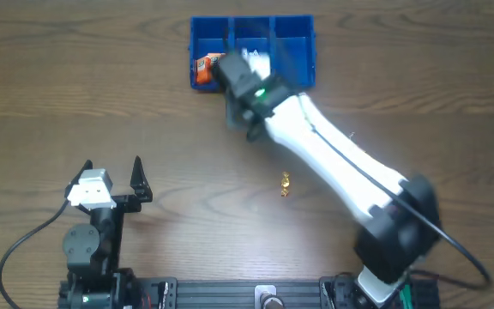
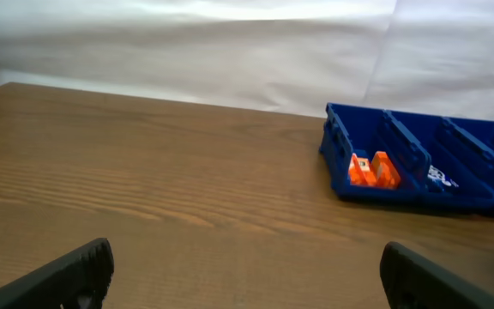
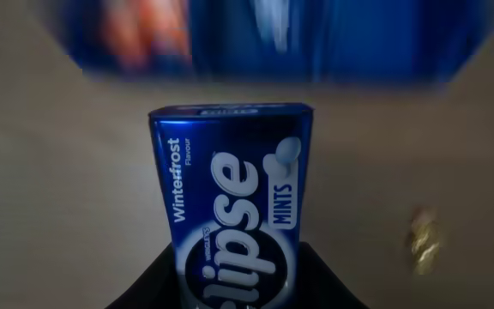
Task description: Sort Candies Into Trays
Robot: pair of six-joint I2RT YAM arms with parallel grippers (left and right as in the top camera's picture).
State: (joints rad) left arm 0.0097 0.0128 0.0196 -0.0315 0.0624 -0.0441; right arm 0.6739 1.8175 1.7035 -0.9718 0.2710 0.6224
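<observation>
A blue three-compartment tray (image 1: 307, 51) stands at the far middle of the table. Orange candies (image 1: 202, 70) (image 2: 371, 170) lie in its left compartment and a white-and-blue piece (image 2: 440, 176) in the middle one. My right gripper (image 3: 240, 287) (image 1: 234, 90) hangs just in front of the tray's left part, shut on a dark blue mint tin (image 3: 234, 215) that stands upright between its fingers. The tray (image 3: 358, 43) lies blurred just beyond the tin. A gold-wrapped candy (image 1: 286, 183) rests on the table's middle. My left gripper (image 1: 114, 172) (image 2: 247, 283) stands open near its base, holding nothing.
Bare wooden tabletop (image 1: 75, 77) stretches to the left of the tray and between the arms. The right arm's white link (image 1: 333, 154) crosses diagonally over the table's middle right. A white wall (image 2: 187, 43) rises behind the table's far edge.
</observation>
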